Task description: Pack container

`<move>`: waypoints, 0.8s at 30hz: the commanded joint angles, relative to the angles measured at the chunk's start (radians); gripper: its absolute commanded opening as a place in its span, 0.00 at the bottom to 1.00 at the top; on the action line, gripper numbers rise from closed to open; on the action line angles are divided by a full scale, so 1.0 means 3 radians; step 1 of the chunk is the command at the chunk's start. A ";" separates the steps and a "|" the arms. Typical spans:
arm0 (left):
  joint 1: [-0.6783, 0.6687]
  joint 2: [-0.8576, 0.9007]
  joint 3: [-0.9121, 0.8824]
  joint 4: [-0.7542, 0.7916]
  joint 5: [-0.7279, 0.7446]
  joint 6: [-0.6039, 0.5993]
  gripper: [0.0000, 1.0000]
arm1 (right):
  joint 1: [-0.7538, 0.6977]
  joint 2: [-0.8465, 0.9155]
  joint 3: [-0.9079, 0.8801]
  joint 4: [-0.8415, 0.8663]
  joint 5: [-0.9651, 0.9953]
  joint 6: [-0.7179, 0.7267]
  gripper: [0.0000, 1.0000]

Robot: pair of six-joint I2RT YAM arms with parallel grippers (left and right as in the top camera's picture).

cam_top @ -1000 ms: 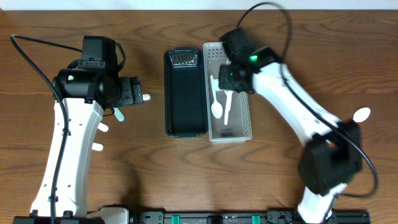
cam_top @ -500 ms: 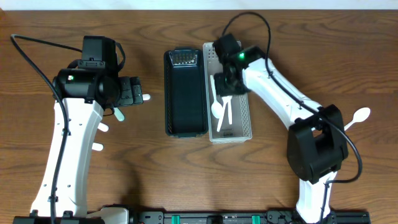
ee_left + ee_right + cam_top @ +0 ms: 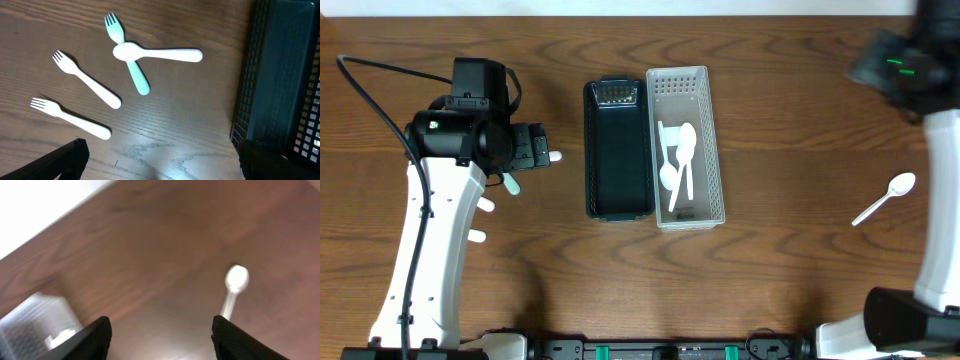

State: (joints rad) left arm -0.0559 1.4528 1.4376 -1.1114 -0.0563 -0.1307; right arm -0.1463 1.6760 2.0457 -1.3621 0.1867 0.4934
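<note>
A brown desk (image 3: pixel 800 120) with dark, wavy wood grain is filling nearly the whole overhead view, its grain running mostly from left to right. Along the top edge a thin pale strip (image 3: pixel 620 6) is showing beyond the desk's far side. At the bottom edge a black rail (image 3: pixel 660 351) is lying across the middle, carrying small green clips (image 3: pixel 603 351). In the left wrist view the desk (image 3: pixel 190 110) is catching a soft patch of glare near the lower middle. In the right wrist view the desk (image 3: pixel 150 245) is looking blurred, and a bright white area (image 3: pixel 40 200) is sitting past its edge at the upper left.
</note>
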 commanded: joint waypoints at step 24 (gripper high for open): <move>0.0001 -0.0010 0.0071 -0.0009 -0.0028 0.0006 0.98 | -0.1391 0.1102 -0.2003 0.1249 -0.0415 -0.0160 0.69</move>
State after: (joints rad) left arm -0.0559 1.4528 1.4376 -1.1110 -0.0563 -0.1307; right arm -0.5591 1.9625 1.4612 -0.9974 0.0704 0.4622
